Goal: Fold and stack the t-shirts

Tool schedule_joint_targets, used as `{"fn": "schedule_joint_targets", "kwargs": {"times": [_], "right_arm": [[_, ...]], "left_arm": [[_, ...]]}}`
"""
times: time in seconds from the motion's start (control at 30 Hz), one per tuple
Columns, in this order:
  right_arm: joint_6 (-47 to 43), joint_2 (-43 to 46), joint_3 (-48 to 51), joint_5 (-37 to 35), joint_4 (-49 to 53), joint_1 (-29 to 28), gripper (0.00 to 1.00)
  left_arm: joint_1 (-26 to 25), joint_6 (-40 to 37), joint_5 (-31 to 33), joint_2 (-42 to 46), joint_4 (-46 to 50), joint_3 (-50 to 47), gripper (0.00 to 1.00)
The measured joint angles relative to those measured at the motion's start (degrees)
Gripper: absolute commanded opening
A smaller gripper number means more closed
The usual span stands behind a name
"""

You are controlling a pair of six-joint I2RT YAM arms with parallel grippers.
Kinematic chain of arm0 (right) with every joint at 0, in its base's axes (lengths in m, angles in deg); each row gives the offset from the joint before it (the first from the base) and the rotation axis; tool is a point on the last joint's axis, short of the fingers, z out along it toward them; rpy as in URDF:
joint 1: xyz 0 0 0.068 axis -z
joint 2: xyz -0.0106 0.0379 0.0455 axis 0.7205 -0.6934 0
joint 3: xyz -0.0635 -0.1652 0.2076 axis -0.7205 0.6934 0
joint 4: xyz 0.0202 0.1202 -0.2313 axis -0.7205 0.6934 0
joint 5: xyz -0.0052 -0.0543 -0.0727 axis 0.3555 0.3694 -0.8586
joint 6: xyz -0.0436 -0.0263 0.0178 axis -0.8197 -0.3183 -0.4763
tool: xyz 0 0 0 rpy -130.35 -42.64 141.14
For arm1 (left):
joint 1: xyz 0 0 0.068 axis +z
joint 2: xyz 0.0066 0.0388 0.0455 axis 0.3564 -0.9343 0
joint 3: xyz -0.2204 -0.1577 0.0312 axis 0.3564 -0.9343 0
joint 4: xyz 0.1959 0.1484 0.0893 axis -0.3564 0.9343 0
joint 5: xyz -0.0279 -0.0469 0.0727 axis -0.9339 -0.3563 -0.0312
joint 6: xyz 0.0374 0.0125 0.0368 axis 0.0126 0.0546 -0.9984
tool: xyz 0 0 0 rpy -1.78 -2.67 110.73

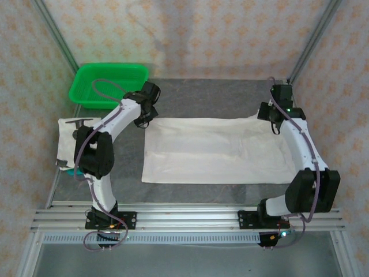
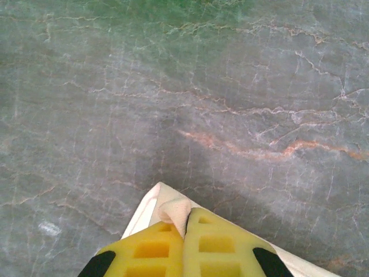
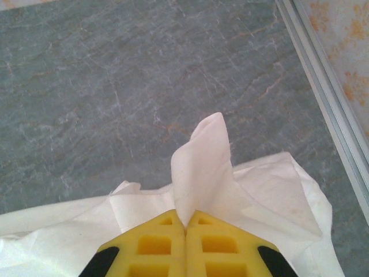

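The left gripper (image 2: 185, 224) is closed, its yellow fingers (image 2: 149, 251) pressed together on a small rolled corner of the wide, off-white cotton t-shirt (image 2: 173, 209). That corner is held up above the grey, marble-veined tabletop (image 2: 190, 98). The right gripper (image 3: 185, 222) is also closed and pinches a fold of the same t-shirt (image 3: 202, 156). The fold stands up in a soft peak above the fingertips, and loose cloth is bunched on both sides of it. In the top view, the left gripper (image 1: 144, 119) is at the far left corner of the t-shirt (image 1: 219, 151) and the right gripper (image 1: 275, 122) at its far right corner. The garment is stretched between the two arms, its far edge lifted off the table, in a broad rectangle, lightly creased, with its near edge towards the arm bases. A second white t-shirt (image 1: 70, 144), folded smaller and bearing a small dark printed mark (image 1: 76, 122), rests at the left edge of the tabletop (image 1: 213, 92), partly behind the left arm. A green plastic mesh basket (image 1: 109, 85) stands at the far left corner, beyond the left gripper.
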Motion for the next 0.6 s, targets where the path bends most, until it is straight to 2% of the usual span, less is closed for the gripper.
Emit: {"fn": "schedule_joint_targets", "kwargs": {"times": [0.6], "right_arm": [[1.6,15.4,9.6,-4.5,8.0,0.0,0.00]], "left_arm": [[-3.5,1.7,0.0,9.3,0.3,-10.1,0.00]]}}
